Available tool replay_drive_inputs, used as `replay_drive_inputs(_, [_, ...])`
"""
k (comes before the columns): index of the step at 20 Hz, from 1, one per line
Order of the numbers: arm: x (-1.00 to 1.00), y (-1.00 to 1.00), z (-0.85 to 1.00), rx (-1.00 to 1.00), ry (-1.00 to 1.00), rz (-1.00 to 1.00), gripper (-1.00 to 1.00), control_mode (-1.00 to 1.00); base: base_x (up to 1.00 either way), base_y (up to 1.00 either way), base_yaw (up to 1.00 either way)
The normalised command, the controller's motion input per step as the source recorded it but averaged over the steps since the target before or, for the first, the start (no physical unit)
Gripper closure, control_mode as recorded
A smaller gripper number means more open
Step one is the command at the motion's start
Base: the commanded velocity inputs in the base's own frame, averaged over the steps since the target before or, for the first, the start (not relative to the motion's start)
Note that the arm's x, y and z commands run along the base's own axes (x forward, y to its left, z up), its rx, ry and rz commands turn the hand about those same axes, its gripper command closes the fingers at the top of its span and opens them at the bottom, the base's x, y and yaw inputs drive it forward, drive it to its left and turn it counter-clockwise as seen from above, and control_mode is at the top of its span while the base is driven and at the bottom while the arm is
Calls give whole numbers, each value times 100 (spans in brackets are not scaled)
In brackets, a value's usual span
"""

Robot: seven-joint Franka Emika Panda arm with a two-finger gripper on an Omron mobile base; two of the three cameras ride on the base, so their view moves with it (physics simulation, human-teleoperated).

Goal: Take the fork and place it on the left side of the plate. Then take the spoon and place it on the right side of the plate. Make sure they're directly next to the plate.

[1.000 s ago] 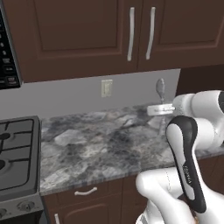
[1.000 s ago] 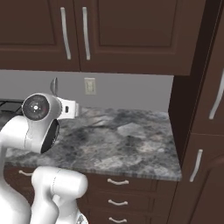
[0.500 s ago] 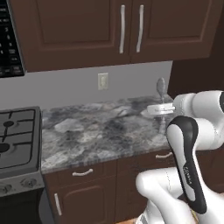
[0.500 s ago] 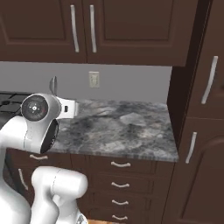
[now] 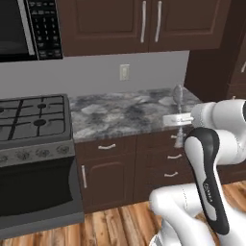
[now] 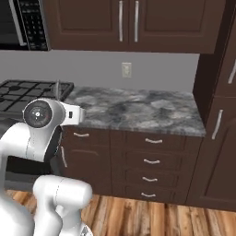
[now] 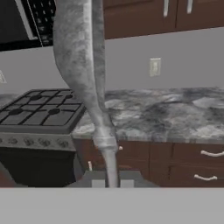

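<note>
Left base view: the spoon (image 5: pixel 178 96) stands upright in my gripper (image 5: pixel 179 126), its long axis vertical, the oval bowl at the top and the thin handle running down past my white hand, with the lower end showing in front of the drawers (image 5: pixel 170 158). My fingers are closed together on the handle. The spoon is held in the air at the right end of the grey stone counter (image 5: pixel 122 113), in front of its edge rather than lying on it. A gas stove (image 5: pixel 33 115) sits to the counter's left, a microwave (image 5: pixel 29 26) hangs above it, and a wall outlet (image 5: pixel 124 72) is on the grey wall behind.

Right base view: a thin grey sliver of the spoon (image 6: pixel 57 87) rises straight up behind my round white wrist, in front of the stove (image 6: pixel 27 90). The counter (image 6: pixel 138 108) stretches away to the right, with dark cabinets (image 6: pixel 129 23) above.

Hand view: the spoon (image 7: pixel 85 74) looms close, bowl high at the top of the frame and narrowing down into the handle, which is pinched between my two finger tips (image 7: pixel 97 180) at the bottom. Beyond it lie the stove (image 7: pixel 39 111) and counter (image 7: pixel 166 113).
</note>
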Motion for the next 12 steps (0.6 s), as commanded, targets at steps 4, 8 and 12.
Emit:
replay_drive_inputs(4, [0, 0, 0, 0, 0, 0, 100, 100, -100, 75, 12])
replay_drive_inputs(8, [0, 0, 0, 0, 0, 0, 100, 100, -100, 84, 14])
replay_drive_inputs(12, [0, 0, 0, 0, 0, 0, 100, 100, -100, 92, 14])
